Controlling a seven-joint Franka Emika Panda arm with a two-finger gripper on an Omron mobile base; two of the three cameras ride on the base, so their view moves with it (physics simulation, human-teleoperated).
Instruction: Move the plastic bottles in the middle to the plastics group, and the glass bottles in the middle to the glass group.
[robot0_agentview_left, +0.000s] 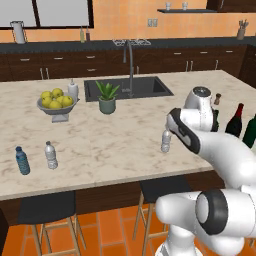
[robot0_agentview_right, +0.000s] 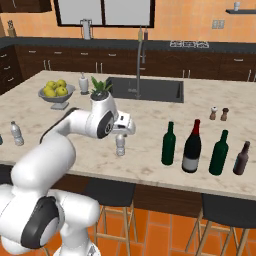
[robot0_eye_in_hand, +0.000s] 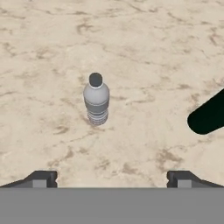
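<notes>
A: Left base view first. What's on the counter (robot0_agentview_left: 125, 125)?

B: A clear bottle (robot0_agentview_left: 166, 140) stands upright near the front edge, right of centre, just beside the arm's hand. Toward the front left corner stand a blue bottle (robot0_agentview_left: 22, 160) and a second clear bottle (robot0_agentview_left: 51, 155), close together. At the right edge the wine bottle (robot0_agentview_left: 235, 121) and a green bottle (robot0_agentview_left: 251, 131) show past the arm.

A: And the right base view?

B: The gripper (robot0_agentview_right: 121, 131) hangs just above the clear bottle (robot0_agentview_right: 120, 145), not touching it. To its right, along the front edge, a row: green bottle (robot0_agentview_right: 169, 144), wine bottle (robot0_agentview_right: 192, 147), another green bottle (robot0_agentview_right: 219, 153), then a small brown bottle (robot0_agentview_right: 242, 158). Shakers (robot0_agentview_right: 219, 114) stand behind them.

A: Hand view?

B: The clear bottle (robot0_eye_in_hand: 96, 99) stands upright on bare marble, ahead of the fingertips (robot0_eye_in_hand: 42, 178). The jaws are spread wide apart, holding nothing. A dark bottle's tip (robot0_eye_in_hand: 208, 116) pokes in at the right.
</notes>
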